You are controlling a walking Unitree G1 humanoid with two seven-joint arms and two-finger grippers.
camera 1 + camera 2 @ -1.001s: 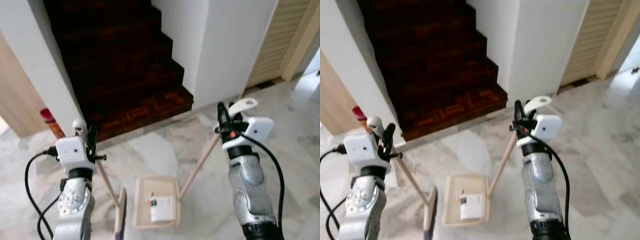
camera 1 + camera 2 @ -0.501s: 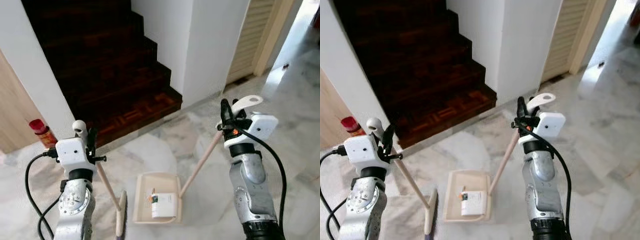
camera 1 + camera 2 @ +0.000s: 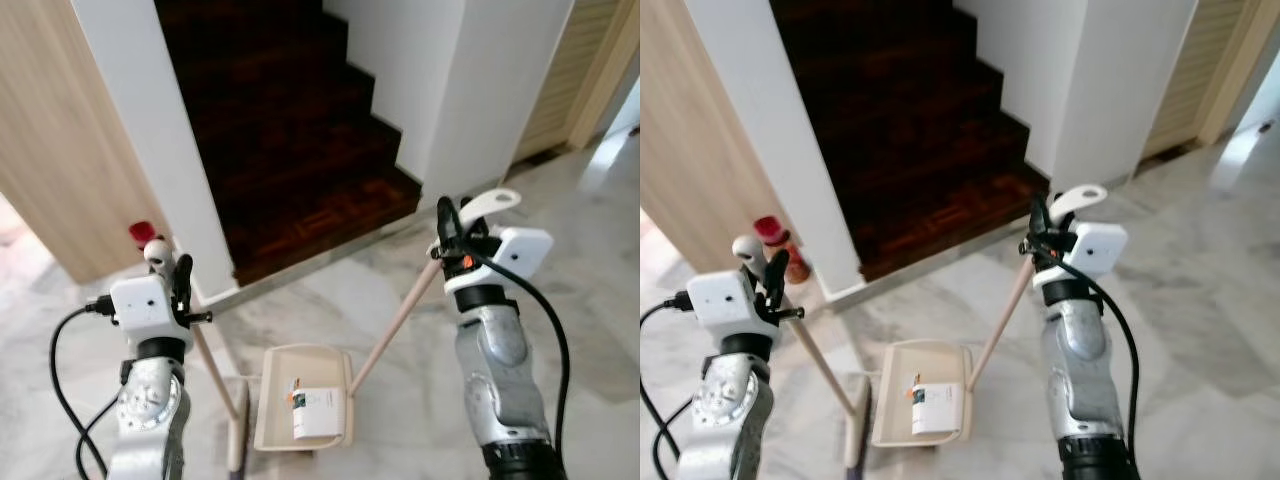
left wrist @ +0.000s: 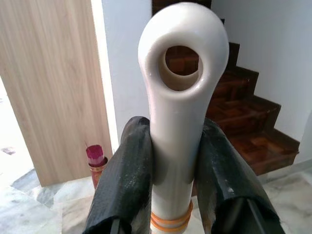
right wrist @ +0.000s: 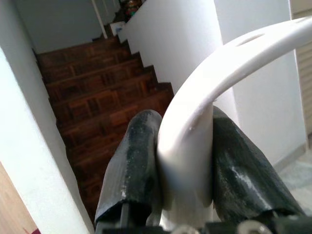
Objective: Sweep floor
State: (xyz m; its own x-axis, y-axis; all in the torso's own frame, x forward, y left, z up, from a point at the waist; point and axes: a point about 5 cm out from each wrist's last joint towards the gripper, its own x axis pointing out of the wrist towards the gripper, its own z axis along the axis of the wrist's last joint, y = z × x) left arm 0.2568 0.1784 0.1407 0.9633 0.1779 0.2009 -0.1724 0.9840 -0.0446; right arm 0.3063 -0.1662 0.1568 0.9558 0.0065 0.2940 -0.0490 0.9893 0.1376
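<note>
Right now what matters is how the two long handles run down and inward from my grippers toward the lower centre of the head views. The left gripper [image 3: 180,280] sits at the left of the frame, its fingers [image 4: 127,180] clamped on the top of the broom handle [image 3: 215,365]. That shaft slants down and toward the middle, ending at the broom head [image 3: 238,440] on the marble floor [image 3: 590,300], just beside the left edge of the dustpan [image 3: 275,395].

The right gripper [image 3: 447,225] is at mid-right, higher in the frame than the left, and it is closed around the white curved grip of the dustpan handle [image 3: 395,322]. This shaft leans down to the left and meets the middle of the pan's right side. The pan lies flat at bottom centre with a small white box [image 3: 318,422] inside it.

So the broom is on the pan's left and the left arm is the nearer one to work it; I judge the next move is to carry the broom and the pan away, turning left, though I cannot tell which side the pan's mouth faces. Both forearms stand upright from the bottom edge. The dark wooden stairs [image 3: 300,130] fill the upper centre, and a red bottle [image 3: 141,233] stands at the left by the white wall's foot.
</note>
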